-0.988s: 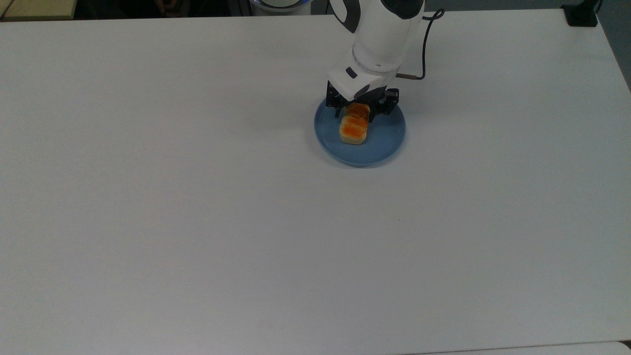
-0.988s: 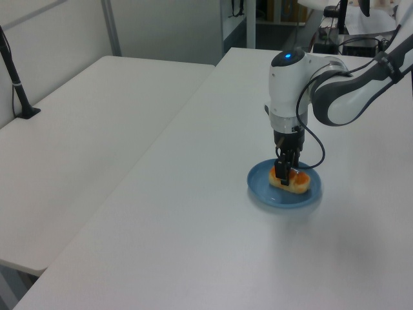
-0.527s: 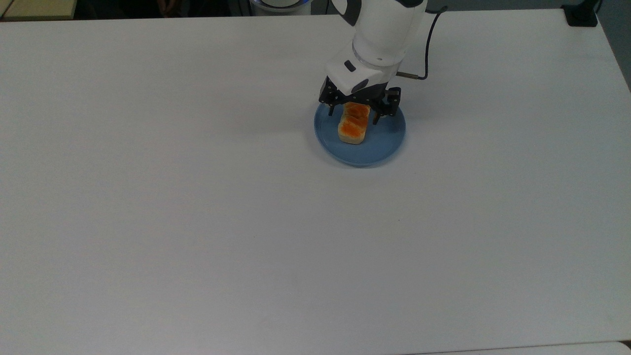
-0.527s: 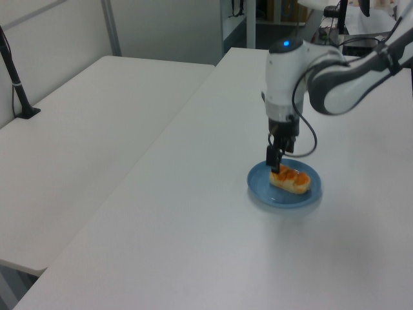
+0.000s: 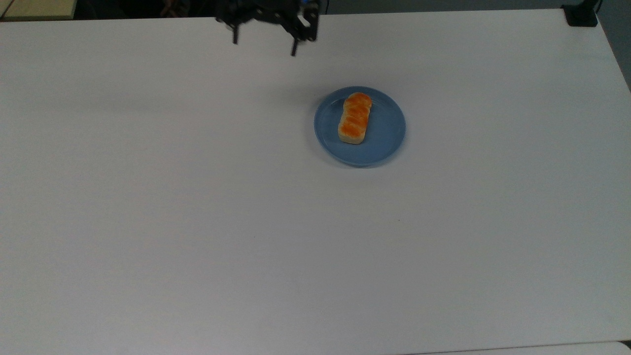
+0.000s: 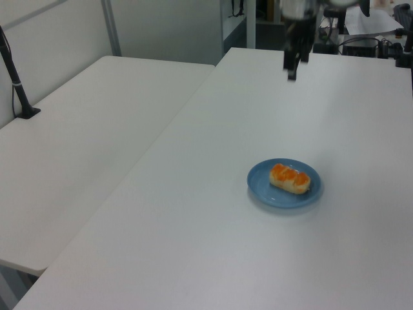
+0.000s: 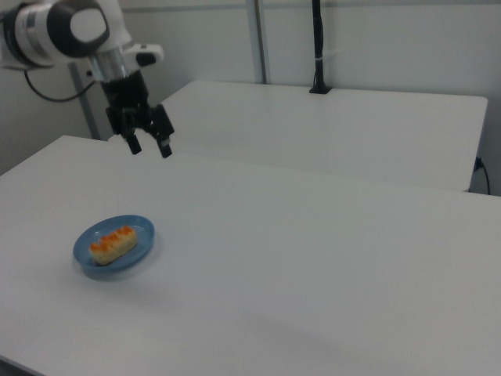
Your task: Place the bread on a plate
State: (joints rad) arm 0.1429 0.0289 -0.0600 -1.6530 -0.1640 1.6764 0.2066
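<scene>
Top view: one blue plate point(image 5: 360, 126) sits right of centre in the upper half of the frame on the white worktop point(image 5: 197, 222), with bare surface on every side and the worktop's far edge well above it. One bread point(image 5: 355, 118) lies lengthwise on the plate, nearer its upper left rim. The gripper point(image 5: 264, 47) hangs at the top edge, spread wide and grasping nothing.

Left view: plate point(image 6: 284, 185) and bread point(image 6: 290, 179) lie at right centre; the gripper point(image 6: 295, 68) is high in the upper right. A second table point(image 6: 77, 129) stands at left.

Right view: the gripper point(image 7: 149, 147), released, hangs in the upper left, well apart from the plate point(image 7: 114, 247) with the bread point(image 7: 113, 244) at lower left.
</scene>
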